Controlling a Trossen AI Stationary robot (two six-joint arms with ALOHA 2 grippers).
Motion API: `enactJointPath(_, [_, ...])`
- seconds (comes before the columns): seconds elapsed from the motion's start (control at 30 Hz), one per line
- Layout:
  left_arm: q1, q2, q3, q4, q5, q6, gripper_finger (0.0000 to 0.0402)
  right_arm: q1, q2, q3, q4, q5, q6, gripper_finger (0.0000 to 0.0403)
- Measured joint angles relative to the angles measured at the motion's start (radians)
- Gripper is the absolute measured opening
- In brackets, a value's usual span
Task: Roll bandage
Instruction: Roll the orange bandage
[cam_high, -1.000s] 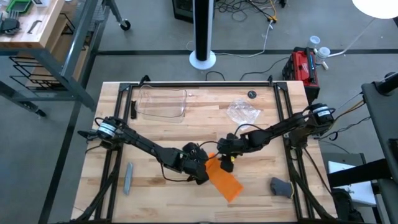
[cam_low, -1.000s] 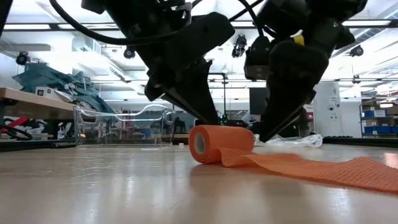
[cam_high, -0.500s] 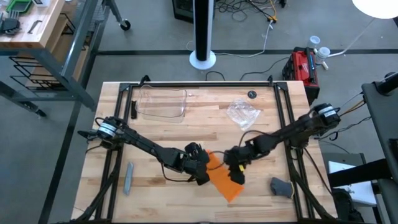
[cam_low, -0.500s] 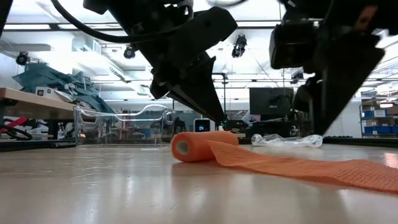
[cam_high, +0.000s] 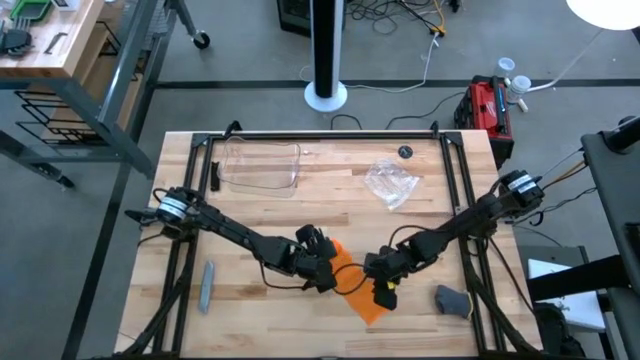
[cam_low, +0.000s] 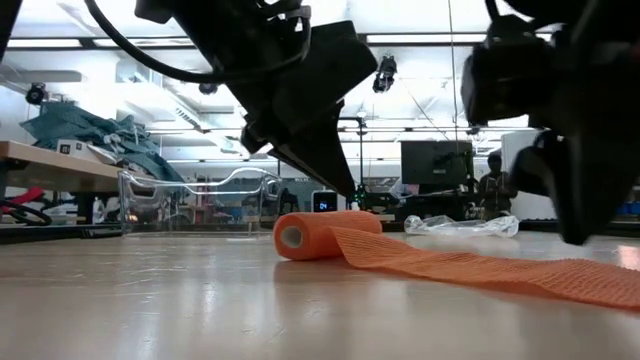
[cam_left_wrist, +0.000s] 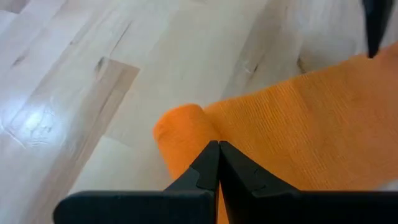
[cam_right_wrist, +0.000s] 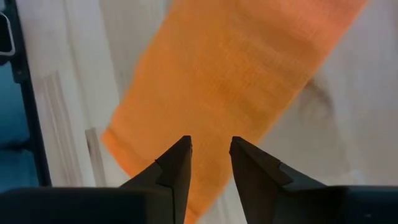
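Bandage lies partly rolled near the desk's front edge, its roll end toward the left and its flat strip running right. The left claw, fingers pressed closed, hangs over the roll; the right claw, slightly parted, hovers above the strip.

Orange bandage, partly rolled, lying on the table

The bandage is a bright orange woven fabric strip. One end is wound into a small stubby roll lying on its side, its hollow core showing in the low view. From the roll the loose tail runs flat across the wooden table, slightly wrinkled, toward the front edge.
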Motion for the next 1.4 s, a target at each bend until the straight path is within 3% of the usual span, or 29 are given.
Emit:
enactJointPath(0.63, [0.001, 0.000, 0.000, -0.013, -0.008, 0.011, 0.0000, 0.118, 0.010, -0.016, -0.006, 0.030, 0.174, 0.0048])
enactJointPath(0.97, [0.001, 0.000, 0.000, -0.124, -0.049, 0.007, 0.0000, 0.168, 0.007, -0.054, -0.001, 0.087, 0.255, 0.0020])
enactJointPath(1.4, [0.001, 0.000, 0.000, -0.147, -0.067, 0.004, 0.0000, 0.190, 0.006, -0.055, -0.037, 0.078, 0.267, 0.0001])
